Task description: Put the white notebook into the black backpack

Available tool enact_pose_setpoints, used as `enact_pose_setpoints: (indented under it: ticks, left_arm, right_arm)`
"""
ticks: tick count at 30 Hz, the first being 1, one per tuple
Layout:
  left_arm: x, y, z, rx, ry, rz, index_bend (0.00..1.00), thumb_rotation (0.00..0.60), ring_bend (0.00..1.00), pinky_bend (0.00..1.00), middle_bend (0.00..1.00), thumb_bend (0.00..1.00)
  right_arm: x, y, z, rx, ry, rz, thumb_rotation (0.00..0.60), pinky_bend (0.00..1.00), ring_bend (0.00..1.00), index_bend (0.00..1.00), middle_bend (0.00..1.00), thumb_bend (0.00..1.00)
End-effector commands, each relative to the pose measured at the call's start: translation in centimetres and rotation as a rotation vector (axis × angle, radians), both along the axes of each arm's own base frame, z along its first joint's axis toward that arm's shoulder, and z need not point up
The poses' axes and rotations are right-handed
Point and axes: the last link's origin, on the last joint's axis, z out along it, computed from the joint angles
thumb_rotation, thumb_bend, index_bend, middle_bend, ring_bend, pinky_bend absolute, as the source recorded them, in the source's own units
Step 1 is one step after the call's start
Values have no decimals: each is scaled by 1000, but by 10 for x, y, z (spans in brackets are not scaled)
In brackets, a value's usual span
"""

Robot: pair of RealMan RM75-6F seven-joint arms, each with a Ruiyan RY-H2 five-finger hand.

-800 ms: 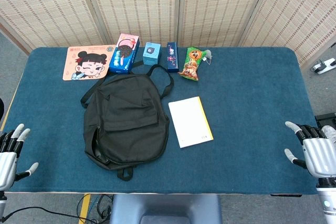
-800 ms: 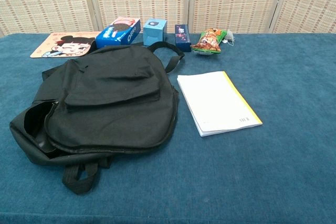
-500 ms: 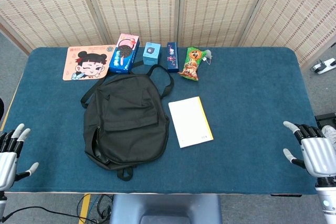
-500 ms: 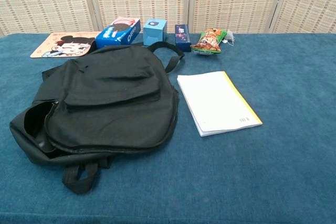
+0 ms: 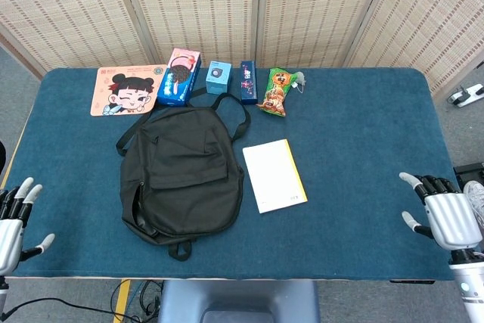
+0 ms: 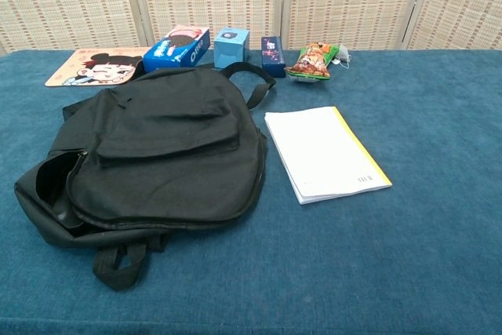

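Right hand [image 5: 446, 217] has crept slightly inward over the table's right edge since the earlier frame; nothing else has shifted. Left to right:

Left hand [image 5: 13, 221] sits at the near left corner, released, fingers apart, holding nothing. Seen in the head view only.

One mat [image 5: 125, 90] with a cartoon girl's face lies flat at the far left of the blue table [image 5: 363, 134].

One backpack [image 5: 181, 172], black, lies flat, front pocket up, left of centre. Its side opening gapes toward the near left in the chest view [image 6: 55, 182]. Straps trail toward the back row; a grab loop points at the near edge.

Back row, behind the backpack: one cookie box [image 5: 178, 76], one light blue box [image 5: 218, 78], one dark blue box [image 5: 248, 81], one snack bag [image 5: 275, 91], orange and green, with something small and pale just behind it, too small to tell.

One notebook [image 5: 274, 175], white with a yellow strip down its right side, lies flat and closed just right of the backpack, not touching it, out on the table.

Right hand is released too, fingers spread, empty, well apart from the notebook. It shows only in the head view.
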Motion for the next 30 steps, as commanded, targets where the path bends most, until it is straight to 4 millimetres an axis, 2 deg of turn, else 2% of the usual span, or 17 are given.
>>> enact_pose_setpoints:
  ticks: [1, 11, 22, 30]
  left_arm:
    - [1, 1, 0, 1, 0, -4, 48, 600, 2, 32, 0, 205]
    - [6, 1, 1, -2, 0, -21, 55, 600, 3, 32, 0, 206]
    - [9, -6, 5, 10, -1, -20, 58, 600, 6, 32, 0, 206]
    - [8, -8, 4, 11, 1, -13, 58, 600, 7, 32, 0, 205]
  right_arm:
    - [1, -5, -1, 20, 19, 10, 600, 253, 231, 215, 290, 200]
    - [7, -51, -23, 136, 63, 88, 600, 253, 231, 215, 290, 198]
    - [23, -98, -69, 270, 136, 248, 600, 253, 221, 215, 290, 75]
    - [33, -118, -103, 332, 142, 348, 600, 226, 172, 215, 261, 4]
